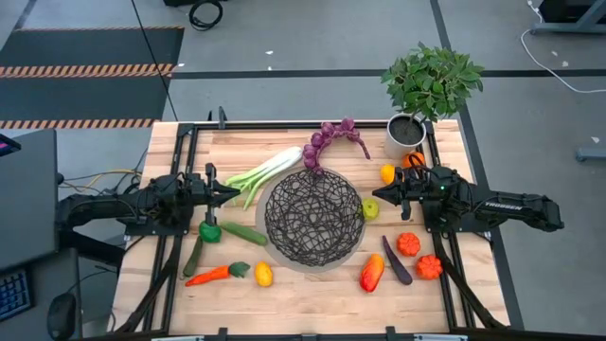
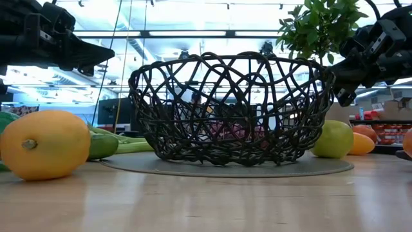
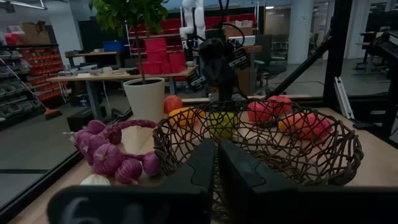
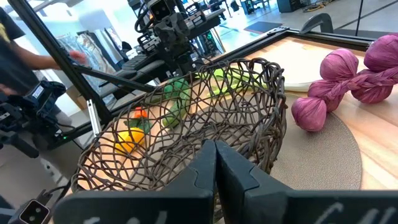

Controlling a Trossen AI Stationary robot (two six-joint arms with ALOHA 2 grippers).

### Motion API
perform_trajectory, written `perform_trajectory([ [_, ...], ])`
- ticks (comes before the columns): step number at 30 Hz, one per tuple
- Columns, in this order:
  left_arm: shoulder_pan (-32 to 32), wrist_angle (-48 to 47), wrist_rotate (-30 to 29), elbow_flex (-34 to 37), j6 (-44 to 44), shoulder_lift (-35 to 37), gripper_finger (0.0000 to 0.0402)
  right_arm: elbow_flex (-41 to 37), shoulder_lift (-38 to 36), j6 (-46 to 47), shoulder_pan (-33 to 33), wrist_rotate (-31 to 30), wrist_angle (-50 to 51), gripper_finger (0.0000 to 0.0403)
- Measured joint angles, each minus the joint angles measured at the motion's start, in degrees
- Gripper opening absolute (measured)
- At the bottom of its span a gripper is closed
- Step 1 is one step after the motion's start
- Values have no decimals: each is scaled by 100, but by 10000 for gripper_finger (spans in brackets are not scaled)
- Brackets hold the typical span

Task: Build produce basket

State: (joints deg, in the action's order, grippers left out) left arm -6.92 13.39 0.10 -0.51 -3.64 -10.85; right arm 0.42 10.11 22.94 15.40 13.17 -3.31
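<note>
Wooden tabletop held the empty basket (image 1: 314, 219) centrally; I judged my left gripper (image 1: 230, 193), jaws closed like the right gripper's (image 1: 378, 197), nearest the leek (image 1: 264, 171), probably lying diagonally.

left end effector (image 3: 216, 163) closed, empty | basket (image 3: 261, 146) just ahead | purple onion braid (image 3: 112, 152) beside basket

floor: grey concrete (image 1: 312, 38), striped hazard mat (image 1: 90, 70) at one side | counter: pale wood planks (image 1: 312, 303) in a black frame | furniture: red storage bins (image 3: 163, 55) on shelving, a workbench (image 3: 93, 78) in front | light: bright ceiling strips (image 2: 193, 6) | person: dark sleeve (image 4: 18, 56) beyond the counter
</note>
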Motion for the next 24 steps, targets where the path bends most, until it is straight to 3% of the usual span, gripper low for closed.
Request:
perform_trajectory([
  [24, 0, 0, -2, 1, 0, 0, 30, 0, 0, 0, 0, 0, 0, 11],
])
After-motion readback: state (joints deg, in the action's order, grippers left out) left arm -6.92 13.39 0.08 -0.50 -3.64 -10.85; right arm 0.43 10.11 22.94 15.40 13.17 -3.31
